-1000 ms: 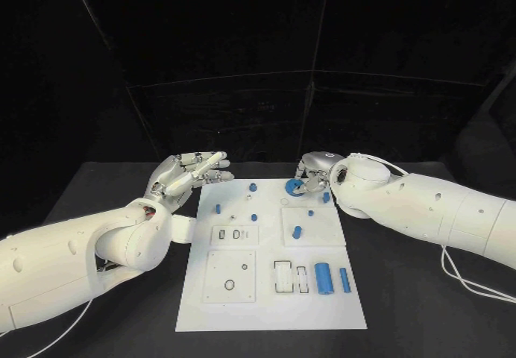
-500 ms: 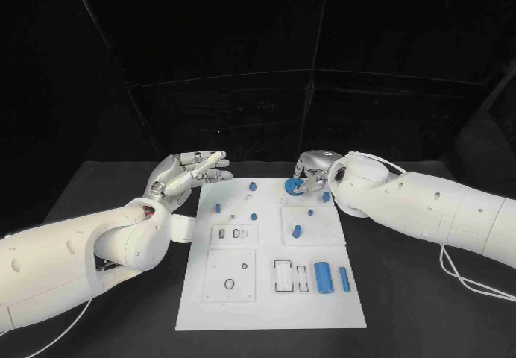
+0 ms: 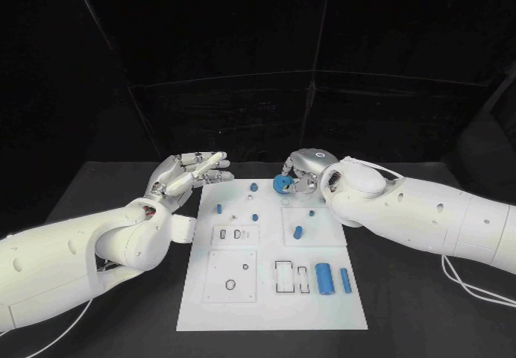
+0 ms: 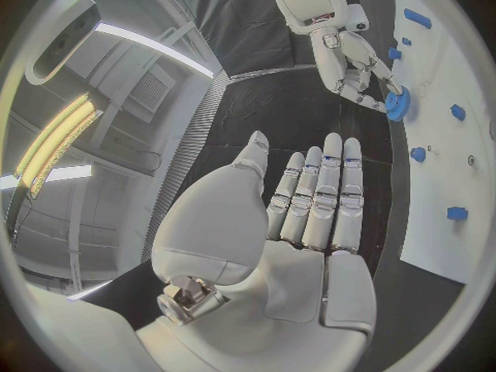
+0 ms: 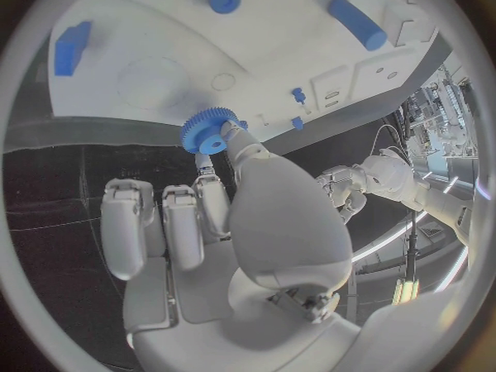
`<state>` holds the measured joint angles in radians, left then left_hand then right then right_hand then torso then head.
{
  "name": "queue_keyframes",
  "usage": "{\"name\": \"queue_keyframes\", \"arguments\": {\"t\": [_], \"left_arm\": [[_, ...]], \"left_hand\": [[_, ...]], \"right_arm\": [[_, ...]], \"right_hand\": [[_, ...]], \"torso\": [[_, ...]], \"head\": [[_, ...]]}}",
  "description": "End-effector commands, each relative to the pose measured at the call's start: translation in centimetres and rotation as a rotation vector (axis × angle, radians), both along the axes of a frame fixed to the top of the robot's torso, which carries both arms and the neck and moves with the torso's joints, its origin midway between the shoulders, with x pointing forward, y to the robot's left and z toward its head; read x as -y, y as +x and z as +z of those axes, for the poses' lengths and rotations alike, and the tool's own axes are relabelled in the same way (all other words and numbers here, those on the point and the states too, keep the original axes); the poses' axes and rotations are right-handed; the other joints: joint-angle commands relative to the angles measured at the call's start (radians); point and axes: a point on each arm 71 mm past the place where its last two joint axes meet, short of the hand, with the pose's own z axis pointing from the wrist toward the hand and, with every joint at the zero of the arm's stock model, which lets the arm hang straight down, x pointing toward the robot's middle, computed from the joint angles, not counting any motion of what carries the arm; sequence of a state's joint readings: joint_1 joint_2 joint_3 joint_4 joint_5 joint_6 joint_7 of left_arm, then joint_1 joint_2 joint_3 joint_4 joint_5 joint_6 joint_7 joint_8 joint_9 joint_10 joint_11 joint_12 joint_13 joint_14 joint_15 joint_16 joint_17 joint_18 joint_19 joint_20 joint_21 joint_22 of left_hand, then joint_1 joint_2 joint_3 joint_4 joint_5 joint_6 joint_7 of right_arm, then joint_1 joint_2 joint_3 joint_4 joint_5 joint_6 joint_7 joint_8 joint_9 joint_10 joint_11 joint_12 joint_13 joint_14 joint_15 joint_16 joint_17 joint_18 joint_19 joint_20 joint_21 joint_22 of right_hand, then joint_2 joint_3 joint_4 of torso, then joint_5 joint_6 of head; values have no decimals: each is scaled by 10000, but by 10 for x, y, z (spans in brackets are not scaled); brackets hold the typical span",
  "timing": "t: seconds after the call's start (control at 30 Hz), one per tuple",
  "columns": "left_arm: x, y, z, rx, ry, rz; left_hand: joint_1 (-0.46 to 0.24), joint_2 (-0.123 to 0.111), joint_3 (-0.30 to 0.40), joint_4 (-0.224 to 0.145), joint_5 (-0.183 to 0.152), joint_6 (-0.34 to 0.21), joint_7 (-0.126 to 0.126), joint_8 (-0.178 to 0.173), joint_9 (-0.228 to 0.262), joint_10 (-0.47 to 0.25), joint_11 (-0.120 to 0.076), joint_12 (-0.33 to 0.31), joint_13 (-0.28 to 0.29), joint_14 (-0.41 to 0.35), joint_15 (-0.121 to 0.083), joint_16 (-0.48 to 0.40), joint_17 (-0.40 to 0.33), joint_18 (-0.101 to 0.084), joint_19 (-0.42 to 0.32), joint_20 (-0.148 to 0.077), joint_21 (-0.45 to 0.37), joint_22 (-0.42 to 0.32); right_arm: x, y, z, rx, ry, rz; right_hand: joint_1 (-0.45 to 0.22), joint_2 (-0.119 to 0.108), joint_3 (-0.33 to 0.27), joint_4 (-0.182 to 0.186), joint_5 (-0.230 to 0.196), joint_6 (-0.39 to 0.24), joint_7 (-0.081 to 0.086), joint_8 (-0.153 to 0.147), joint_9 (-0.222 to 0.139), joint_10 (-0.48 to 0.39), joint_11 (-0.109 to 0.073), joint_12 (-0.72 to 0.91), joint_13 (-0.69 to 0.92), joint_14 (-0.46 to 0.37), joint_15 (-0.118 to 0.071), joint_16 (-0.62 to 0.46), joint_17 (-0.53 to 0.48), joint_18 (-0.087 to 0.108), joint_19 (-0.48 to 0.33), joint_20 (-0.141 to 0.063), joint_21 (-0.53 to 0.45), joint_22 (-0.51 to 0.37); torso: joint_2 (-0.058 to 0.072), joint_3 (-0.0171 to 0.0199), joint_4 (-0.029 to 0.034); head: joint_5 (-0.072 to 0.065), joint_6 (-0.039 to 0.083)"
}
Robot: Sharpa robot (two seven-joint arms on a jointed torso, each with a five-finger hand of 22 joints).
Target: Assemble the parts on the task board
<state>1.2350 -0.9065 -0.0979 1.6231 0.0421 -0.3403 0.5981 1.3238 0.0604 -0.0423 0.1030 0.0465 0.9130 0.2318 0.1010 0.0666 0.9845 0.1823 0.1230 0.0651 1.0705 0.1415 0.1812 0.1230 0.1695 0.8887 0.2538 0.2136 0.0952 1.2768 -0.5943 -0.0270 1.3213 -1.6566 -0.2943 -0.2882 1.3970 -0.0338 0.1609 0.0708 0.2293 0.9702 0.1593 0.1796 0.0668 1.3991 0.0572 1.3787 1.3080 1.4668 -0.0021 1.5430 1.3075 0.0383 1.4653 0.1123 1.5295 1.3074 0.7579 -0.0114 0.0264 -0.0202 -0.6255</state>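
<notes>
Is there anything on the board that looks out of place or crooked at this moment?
Nothing looks damaged or spilled. One thing stands out: the blue gear is off the task board, pinched by the right hand above the board's far end. The left hand is beside the board, holding nothing.

A black table (image 3: 97, 194) spreads beneath a dark panelled backdrop (image 3: 236, 104), while a thin white cable (image 3: 467, 280) trails across the tabletop near its right-hand edge in the head view.

dim black surroundings, bright white task board (image 3: 269, 283), fisheye-bent wrist views.
</notes>
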Motion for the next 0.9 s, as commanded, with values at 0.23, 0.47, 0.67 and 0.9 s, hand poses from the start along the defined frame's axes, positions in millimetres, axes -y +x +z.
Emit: {"name": "queue_keyframes", "arguments": {"t": [0.23, 0.47, 0.67, 0.9], "left_arm": [[1, 0, 2, 95, -31, -110], [1, 0, 2, 98, -32, -115], [2, 0, 2, 100, -38, -132], [3, 0, 2, 99, -40, -141]], "left_hand": [[84, 21, -16, -69, 33, 71, 44, -69, -10, 35, 29, -65, -12, -65, -14, -54, 8, 142, 72, -11, -34, -17], [84, 21, -16, -69, 33, 71, 44, -69, -10, 35, 29, -65, -12, -65, -14, -54, 8, 142, 72, -11, -34, -17], [84, 21, -16, -69, 33, 71, 44, -69, -10, 35, 29, -65, -12, -65, -14, -54, 8, 142, 72, -11, -34, -17], [84, 21, -16, -69, 33, 71, 44, -69, -10, 35, 29, -65, -12, -65, -14, -54, 8, 142, 72, -11, -34, -17]], "right_arm": [[-33, -9, 8, 869, -12, 662], [-55, -11, 1, 713, -102, 1030], [-71, -11, -9, 457, -242, 1228], [-78, -9, -15, 249, -403, 1290]], "right_hand": [[-158, -8, 101, 19, 28, 253, -148, -31, 9, 74, 28, 43, 178, 896, -59, 39, 1955, -158, 333, -64, 54, 1698], [-183, -12, 143, 25, 20, 268, -152, -45, 8, 85, 23, 50, 191, 896, -62, 39, 1954, -158, 334, -67, 55, 1699], [-188, -11, 159, 25, 20, 271, -153, -51, 7, 84, 22, 48, 190, 895, -63, 37, 1951, -159, 338, -68, 57, 1705], [-220, -22, 193, 33, 8, 273, -150, -71, 4, 82, 24, 43, 189, 894, -64, 35, 1946, -159, 336, -71, 56, 1703]], "torso": [[7, -8, 20], [9, -2, 21], [10, 0, 21], [8, 2, 18]], "head": [[30, -19], [49, -42], [73, -61], [97, -94]]}}
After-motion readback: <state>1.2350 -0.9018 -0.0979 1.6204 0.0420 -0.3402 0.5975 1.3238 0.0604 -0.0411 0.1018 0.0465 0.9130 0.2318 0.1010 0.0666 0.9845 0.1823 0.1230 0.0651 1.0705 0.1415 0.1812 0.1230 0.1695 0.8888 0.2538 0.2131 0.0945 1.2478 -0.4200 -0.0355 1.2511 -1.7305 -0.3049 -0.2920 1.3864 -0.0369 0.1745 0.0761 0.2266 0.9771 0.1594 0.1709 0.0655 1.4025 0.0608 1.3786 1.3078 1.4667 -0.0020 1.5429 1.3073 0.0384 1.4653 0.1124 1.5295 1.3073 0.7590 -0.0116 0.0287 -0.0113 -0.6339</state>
